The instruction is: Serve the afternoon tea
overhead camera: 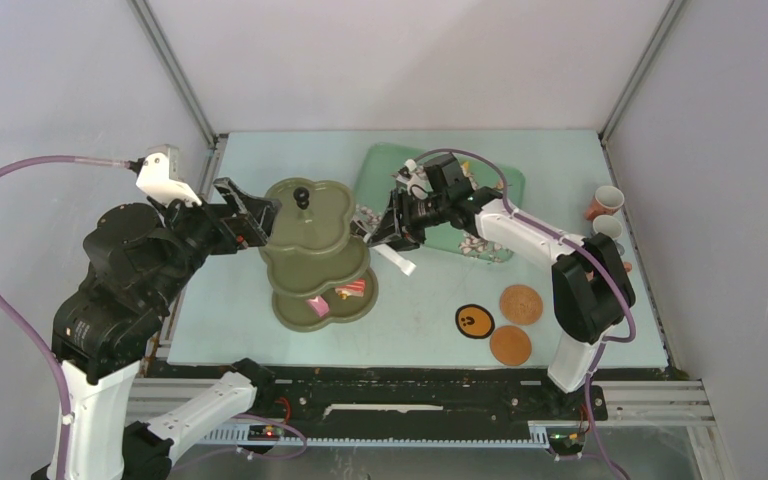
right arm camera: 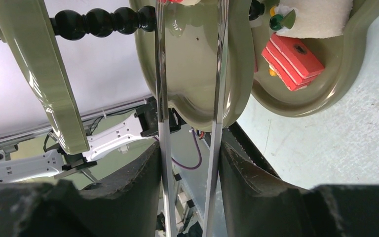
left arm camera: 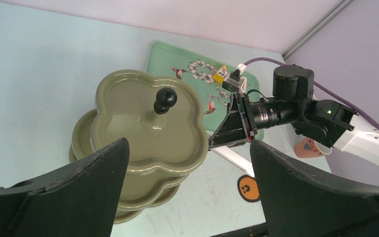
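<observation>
**Hazards, nearest first.** The three coasters (overhead camera: 520,303) lie bare by the near edge of the counter (overhead camera: 260,160); no cup stands on them yet. Behind them is the stand (overhead camera: 330,225), with pastries (overhead camera: 317,306) on its bottom tier. The right pincer (overhead camera: 385,235) is clamped on the tongs (right arm camera: 160,74), whose blades reach in between the tiers, across the middle tier's rim.
- A blade catching a rim on withdrawal would likely tilt or drag the stand, and the pastries could slide off.
- The blades are thin and smooth, so slackened pressure could let the tongs twist in the grip.
- Whether the tips hold a pastry cannot be determined, because they are cut off at the frame edge.

Farther back, the tray (overhead camera: 375,170) lies under the right arm. The cups (overhead camera: 605,200) stand at the far right, well apart from the coasters and near that arm's elbow, where a wide swing could knock them.

**Pose.**
- The left pincer (left arm camera: 187,143) has its jaws spread wide and holds nothing. It hovers high above and to the left of the stand, clear of the top tier.
- The right arm is stretched leftward across the tray, its pincer pointing at the stand.
</observation>
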Robot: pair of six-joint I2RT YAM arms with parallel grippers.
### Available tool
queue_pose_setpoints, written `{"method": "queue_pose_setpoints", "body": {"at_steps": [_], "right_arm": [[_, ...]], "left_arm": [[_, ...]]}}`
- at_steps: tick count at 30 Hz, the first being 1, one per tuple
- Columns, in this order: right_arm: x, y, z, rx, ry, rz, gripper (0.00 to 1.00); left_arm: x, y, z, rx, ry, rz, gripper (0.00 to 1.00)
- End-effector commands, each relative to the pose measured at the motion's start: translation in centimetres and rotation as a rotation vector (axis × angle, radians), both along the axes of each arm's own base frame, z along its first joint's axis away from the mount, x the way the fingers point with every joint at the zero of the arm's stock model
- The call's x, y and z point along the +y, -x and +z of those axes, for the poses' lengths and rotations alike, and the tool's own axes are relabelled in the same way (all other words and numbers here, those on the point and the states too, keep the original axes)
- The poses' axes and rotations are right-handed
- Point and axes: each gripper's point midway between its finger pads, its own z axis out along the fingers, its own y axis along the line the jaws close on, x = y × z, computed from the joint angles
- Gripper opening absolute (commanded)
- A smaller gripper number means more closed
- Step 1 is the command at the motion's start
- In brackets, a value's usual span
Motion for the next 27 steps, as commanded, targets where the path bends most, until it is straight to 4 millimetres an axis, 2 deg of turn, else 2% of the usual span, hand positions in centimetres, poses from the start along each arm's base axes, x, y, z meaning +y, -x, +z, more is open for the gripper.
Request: {"method": "queue_pose_setpoints", "body": {"at_steps": [1,17,20,23,27], "right_arm": [[-0.4,-0.6,3.4,-0.086,-0.049,0.01,0.44],[-5.1,0.7,4.0,-0.101,0.01,-0.009,0.41],[-7.3,0.3,3.9,-0.118,0.027,-0.04,0.4],[-10.5,-1.0,3.4,-0.137,0.086,-0.107,0.4],[-15.6,-4.2,2.1,-0.154,0.169,-0.249,0.41]], "left_arm": [[0.0,-0.3,0.6,-0.024,-0.005,-0.001,1.0],[-0.6,-1.0,0.6,-0.023,-0.001,-0.011,1.0],[-0.6,-1.1,0.5,-0.021,-0.004,-0.01,1.0],[-0.7,-1.2,0.2,-0.018,-0.01,-0.012,1.0],[-0.9,-1.4,0.1,-0.014,-0.022,-0.023,1.0]]}}
